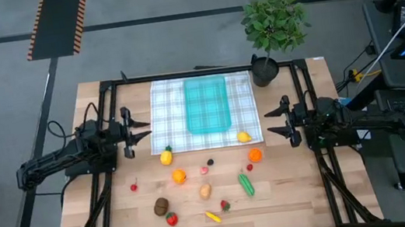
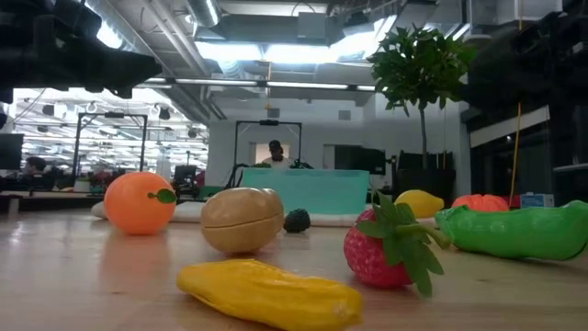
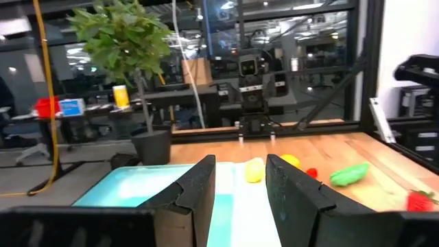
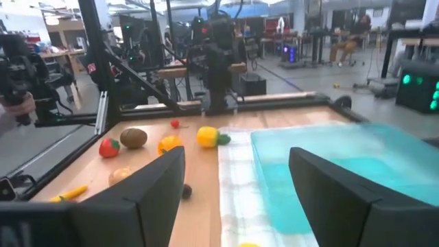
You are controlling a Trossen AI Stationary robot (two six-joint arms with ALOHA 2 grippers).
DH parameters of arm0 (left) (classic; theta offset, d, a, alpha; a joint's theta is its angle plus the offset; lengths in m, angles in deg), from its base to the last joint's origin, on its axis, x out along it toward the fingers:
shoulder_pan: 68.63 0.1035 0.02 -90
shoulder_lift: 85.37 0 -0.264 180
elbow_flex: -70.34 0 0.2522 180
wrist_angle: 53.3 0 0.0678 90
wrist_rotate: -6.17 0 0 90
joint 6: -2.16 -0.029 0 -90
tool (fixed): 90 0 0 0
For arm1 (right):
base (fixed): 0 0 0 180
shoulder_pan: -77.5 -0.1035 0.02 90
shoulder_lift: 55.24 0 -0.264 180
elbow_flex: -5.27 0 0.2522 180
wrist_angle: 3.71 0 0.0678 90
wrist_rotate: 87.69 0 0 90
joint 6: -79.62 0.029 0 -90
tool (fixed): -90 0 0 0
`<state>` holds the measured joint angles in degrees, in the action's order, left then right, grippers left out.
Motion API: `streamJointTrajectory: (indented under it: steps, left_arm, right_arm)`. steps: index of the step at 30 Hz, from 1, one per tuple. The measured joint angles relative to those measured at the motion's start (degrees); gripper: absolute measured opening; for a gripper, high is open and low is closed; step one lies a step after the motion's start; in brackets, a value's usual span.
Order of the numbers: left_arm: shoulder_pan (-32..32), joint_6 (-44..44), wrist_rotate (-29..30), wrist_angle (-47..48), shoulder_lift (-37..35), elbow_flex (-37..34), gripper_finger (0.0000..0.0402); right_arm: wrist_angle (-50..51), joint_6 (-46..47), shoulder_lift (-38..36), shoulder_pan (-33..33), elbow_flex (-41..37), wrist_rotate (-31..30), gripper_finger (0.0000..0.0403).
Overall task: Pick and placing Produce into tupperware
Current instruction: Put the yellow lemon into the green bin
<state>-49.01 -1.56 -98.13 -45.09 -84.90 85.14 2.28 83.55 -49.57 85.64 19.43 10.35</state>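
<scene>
We see the tupperware (image 1: 207,105) lying empty on the checked cloth (image 1: 167,106) at the far middle of the table (image 1: 315,193). All the produce is still outside it: a lemon (image 1: 244,136) just at the cloth's near edge, a pineapple (image 1: 166,157), two oranges (image 1: 179,176), the cucumber (image 1: 246,184), kiwi (image 1: 161,206) and strawberries nearer us.

Our left gripper (image 1: 142,131) hovers beside the cloth's left edge, fingers parted, holding nothing. Our right gripper (image 1: 272,120) hovers at the right edge, fingers set wider apart, also empty.

We judge the round toy pieces could roll away if a finger nudges them, and the loose cloth could drag the container if caught.

We can read no brand or writing.
</scene>
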Motion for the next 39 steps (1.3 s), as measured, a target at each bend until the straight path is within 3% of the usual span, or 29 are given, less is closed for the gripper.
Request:
streamJointTrajectory:
  steps: [9,18,31,35,39]
  left_arm:
    - [0.00,6.20,0.43,-0.28,0.00,0.07,0.0121]
    - [-0.02,6.65,2.07,-1.48,4.05,0.33,0.0121]
    - [-0.04,3.23,3.30,4.31,27.16,15.44,0.0121]
    - [-0.91,1.58,3.32,10.62,33.44,21.23,0.0121]
    - [-2.79,0.14,7.45,16.55,38.80,26.70,0.0121]
  right_arm:
    - [-10.94,-1.96,4.61,0.00,0.00,-0.01,0.0263]
    - [-10.07,-2.61,8.42,0.00,4.32,-0.01,0.0263]
    - [-1.30,-4.10,22.79,0.00,15.85,-1.53,0.0263]
    - [9.13,-3.60,24.80,0.00,20.91,-1.55,0.0263]
    - [16.25,-2.80,27.09,-0.01,25.51,-2.35,0.0263]
